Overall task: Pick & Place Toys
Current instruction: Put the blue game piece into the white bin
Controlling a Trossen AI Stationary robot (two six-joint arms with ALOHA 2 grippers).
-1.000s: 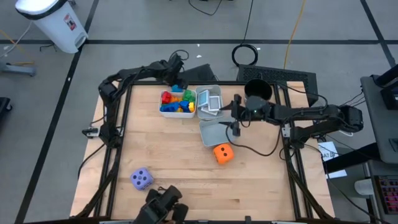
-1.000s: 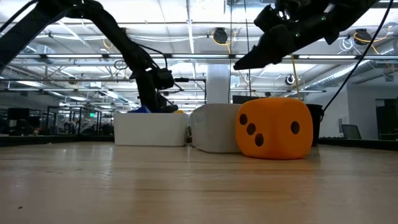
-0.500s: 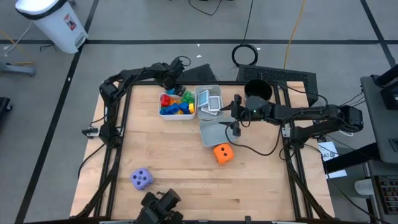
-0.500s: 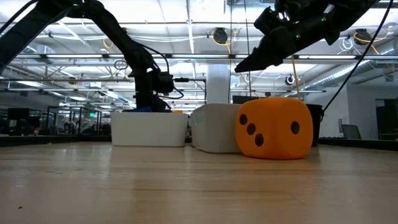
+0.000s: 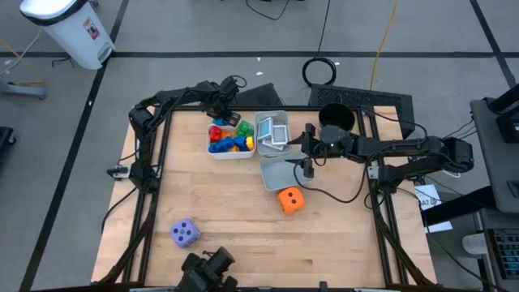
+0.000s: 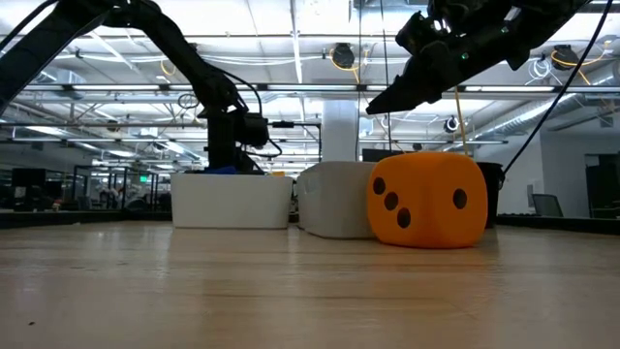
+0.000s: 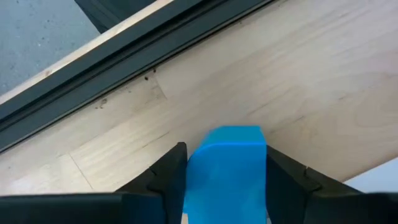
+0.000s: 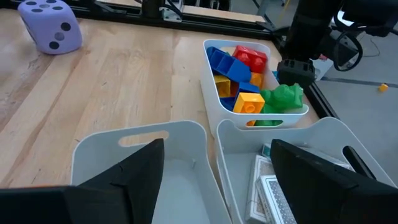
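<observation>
Grey floor with dark lines surrounds the wooden desk (image 5: 243, 227) when I look from above, and a white waste bin (image 5: 69, 28) stands far at the upper left. On the desk, a white bin of coloured blocks (image 5: 229, 139) sits beside a bin with picture cards (image 5: 273, 131), and a grey bin (image 5: 280, 172) lies just under them. The orange die (image 5: 290, 199) rests next to the grey bin, and the purple die (image 5: 184, 234) is well apart, near the front left. The left hand (image 5: 228, 118) is at the far rim of the blocks bin. The right hand (image 5: 306, 154) hangs over the card bin and the grey bin. A black cup (image 5: 336, 116) stands at the far right corner.

From desk height, the room behind shows ceiling lights and pipes. The orange die (image 6: 426, 200) is large in front, touching the grey bin (image 6: 334, 199); the white bin (image 6: 231, 200) is to the left of them.

The left wrist view shows bare wood and the dark frame edge; the left hand (image 7: 227, 177) pinches a blue block (image 7: 227, 171) between its fingers.

In the right wrist view the right hand (image 8: 214, 171) is spread open above the two bins.

Compared with a second ago, the white bin has shifted a little on the desk, the left hand has moved slightly, and its fingers have narrowed onto the blue block. The right arm has not moved.
</observation>
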